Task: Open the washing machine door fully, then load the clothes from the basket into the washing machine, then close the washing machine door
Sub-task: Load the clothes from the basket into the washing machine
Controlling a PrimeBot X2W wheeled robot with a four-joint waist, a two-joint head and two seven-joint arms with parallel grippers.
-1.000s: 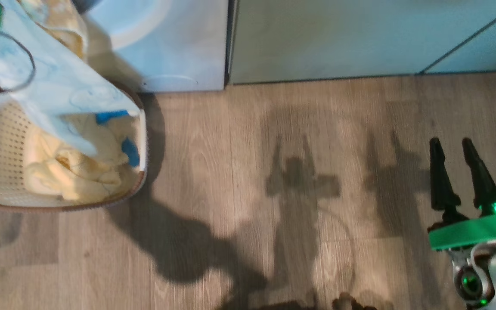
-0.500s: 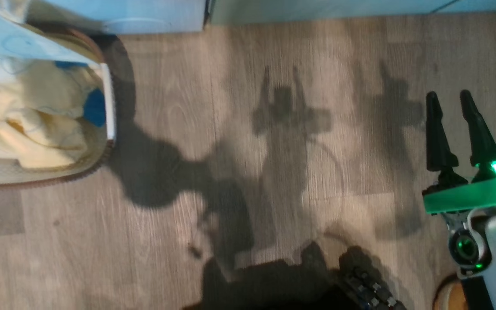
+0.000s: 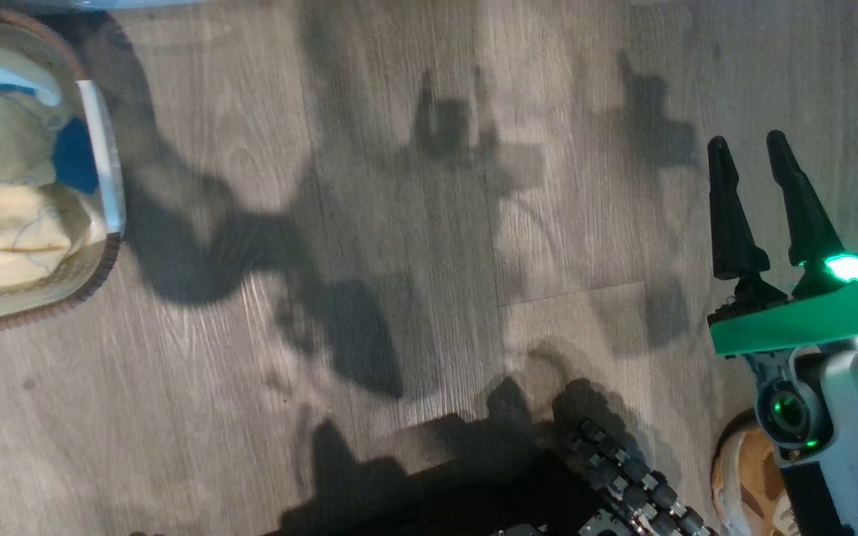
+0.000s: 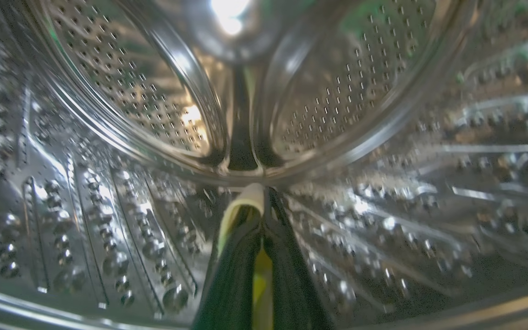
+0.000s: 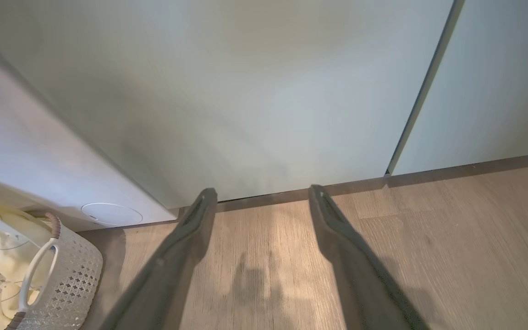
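Reached into the washing machine (image 5: 39, 174) with the left gripper (image 4: 258, 197), well inside the perforated steel drum (image 4: 122, 87), presumably to drop the load deep rather than at the mouth. Pinched a strip of the pale yellow clothes (image 4: 244, 204) between closed fingers, not yet let go. Found the basket (image 3: 105, 164) set on the floor (image 3: 414, 246) just beside the machine's front, likely for a short carry, with more yellow garments and a small blue piece (image 3: 71, 156) heaped inside. Hung the right gripper (image 3: 748, 149) over bare planks, well apart from the basket, fingers spread wide on nothing, seemingly parked clear of the working arm. Judged the loading only partly done. Stood on matte grey-brown wood-look boards crossed by the robot's own shadows (image 3: 250, 246). Faced plain pale green cabinet fronts (image 5: 255, 91) next to the machine, split by one dark seam.
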